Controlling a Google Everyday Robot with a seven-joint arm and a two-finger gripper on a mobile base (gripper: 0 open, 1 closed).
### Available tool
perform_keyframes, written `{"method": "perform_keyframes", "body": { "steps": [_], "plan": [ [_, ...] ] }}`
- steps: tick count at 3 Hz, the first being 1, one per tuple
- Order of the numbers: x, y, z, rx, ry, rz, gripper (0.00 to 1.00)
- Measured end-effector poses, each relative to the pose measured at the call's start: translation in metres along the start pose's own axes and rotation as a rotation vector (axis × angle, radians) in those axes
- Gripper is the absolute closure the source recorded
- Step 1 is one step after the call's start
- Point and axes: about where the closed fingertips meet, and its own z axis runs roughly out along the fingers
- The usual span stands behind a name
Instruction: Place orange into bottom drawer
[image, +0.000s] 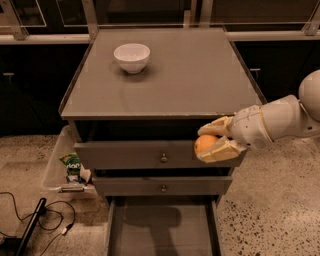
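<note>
My gripper (210, 143) is shut on the orange (204, 143), a small bright-orange fruit held between two cream fingers (220, 150). It hangs in front of the right end of the top drawer's front. The white arm reaches in from the right edge. The bottom drawer (162, 225) is pulled open below, with a flat grey floor and thin side walls. The orange is above the drawer's right part and well above its floor.
The grey cabinet top (165, 75) carries a white bowl (132, 56) at the back left. Two upper drawers with brass knobs (163, 158) are nearly closed. A clear bin (57, 165) with a green packet stands at the left. Black cables (45, 220) lie on the floor.
</note>
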Motion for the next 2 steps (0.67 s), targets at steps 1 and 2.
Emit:
{"method": "perform_keyframes", "body": {
  "steps": [1, 2],
  "plan": [
    [0.039, 0.012, 0.034, -0.034, 0.029, 0.07, 1.0],
    [0.109, 0.038, 0.088, -0.055, 0.076, 0.128, 1.0]
  ]
}}
